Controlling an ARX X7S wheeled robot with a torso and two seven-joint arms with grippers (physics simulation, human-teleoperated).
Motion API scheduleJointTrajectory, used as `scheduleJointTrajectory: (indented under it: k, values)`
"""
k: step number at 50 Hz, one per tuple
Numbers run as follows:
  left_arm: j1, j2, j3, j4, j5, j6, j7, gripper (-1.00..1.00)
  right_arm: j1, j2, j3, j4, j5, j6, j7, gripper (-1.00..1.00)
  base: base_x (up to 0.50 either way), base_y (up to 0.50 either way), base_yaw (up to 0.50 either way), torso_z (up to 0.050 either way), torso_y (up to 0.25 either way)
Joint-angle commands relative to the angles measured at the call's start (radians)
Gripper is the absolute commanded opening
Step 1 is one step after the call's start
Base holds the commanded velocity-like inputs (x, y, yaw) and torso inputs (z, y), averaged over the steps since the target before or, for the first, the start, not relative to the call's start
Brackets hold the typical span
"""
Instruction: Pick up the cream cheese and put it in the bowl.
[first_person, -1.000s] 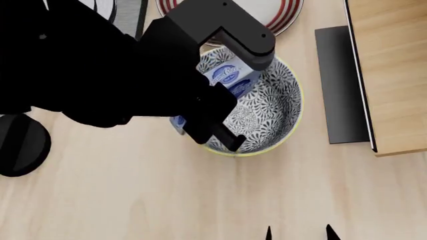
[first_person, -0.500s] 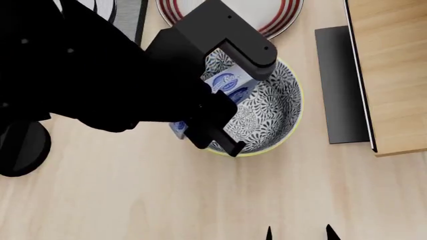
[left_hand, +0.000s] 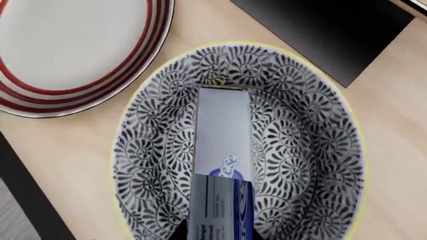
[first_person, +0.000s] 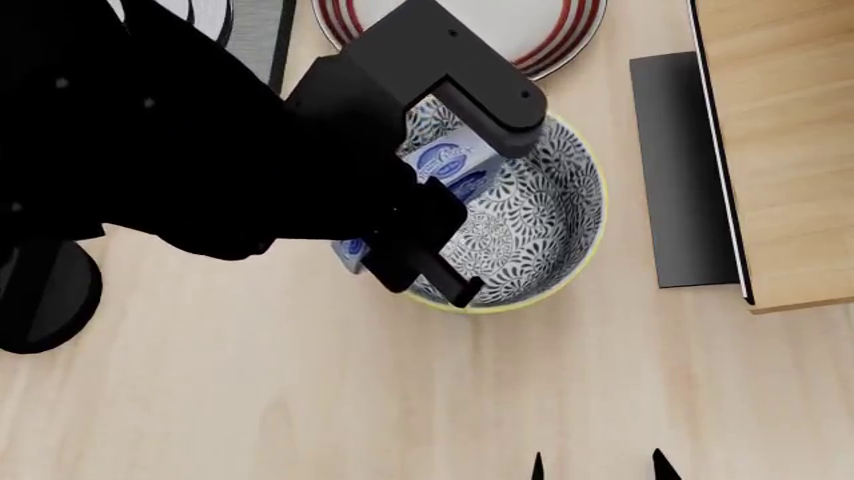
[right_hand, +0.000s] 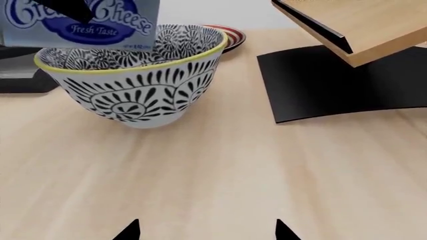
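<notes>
My left gripper (first_person: 470, 198) is shut on the cream cheese (first_person: 449, 163), a silver-grey box with a blue oval label. It holds the box over the blue-and-white patterned bowl (first_person: 547, 210). In the left wrist view the cream cheese (left_hand: 223, 145) hangs from the gripper (left_hand: 217, 235) over the middle of the bowl (left_hand: 307, 145). The right wrist view shows the cream cheese (right_hand: 80, 22) with its lower edge about level with the yellowish rim of the bowl (right_hand: 140, 95). My right gripper (right_hand: 207, 231) is open over bare wood, near the table's front (first_person: 597, 465).
A red-striped white plate (first_person: 567, 30) lies just behind the bowl. A black mat (first_person: 681, 170) and a raised wooden board (first_person: 787, 130) are to the bowl's right. A black round object (first_person: 40, 300) sits at the left edge.
The left arm has shifted slightly left and nearer with the cream cheese, still over the bowl. The right gripper has not moved.
</notes>
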Motion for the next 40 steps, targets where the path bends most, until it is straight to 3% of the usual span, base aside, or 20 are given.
scheduleJointTrajectory:
  k: [1, 2, 20, 33, 40]
  values:
    - [-0.015, -0.001, 0.007, -0.013, -0.003, 0.013, -0.014, -1.0, -0.005, 0.005, 0.007, 0.021, 0.047, 0.008, -0.002, 1.0, 0.0, 0.0, 0.0, 0.0, 0.0]
    - [-0.017, -0.001, 0.009, -0.014, -0.004, 0.012, -0.005, 1.0, -0.005, 0.005, 0.008, 0.022, 0.047, 0.008, -0.001, 1.0, 0.0, 0.0, 0.0, -0.01, 0.0]
    - [-0.065, -0.015, -0.011, -0.035, -0.049, 0.004, -0.038, 1.0, -0.003, 0.006, 0.001, 0.024, 0.043, 0.009, 0.003, 1.0, 0.0, 0.0, 0.0, -0.001, 0.0]
    - [-0.113, -0.085, -0.135, 0.118, -0.254, -0.074, -0.282, 1.0, -0.011, 0.014, -0.002, -0.006, 0.041, 0.016, 0.013, 1.0, 0.0, 0.0, 0.0, 0.0, -0.001]
    - [-0.162, -0.118, -0.215, 0.156, -0.439, -0.101, -0.415, 1.0, -0.023, 0.018, -0.003, -0.031, 0.039, 0.015, 0.019, 1.0, 0.0, 0.0, 0.0, 0.0, 0.0]
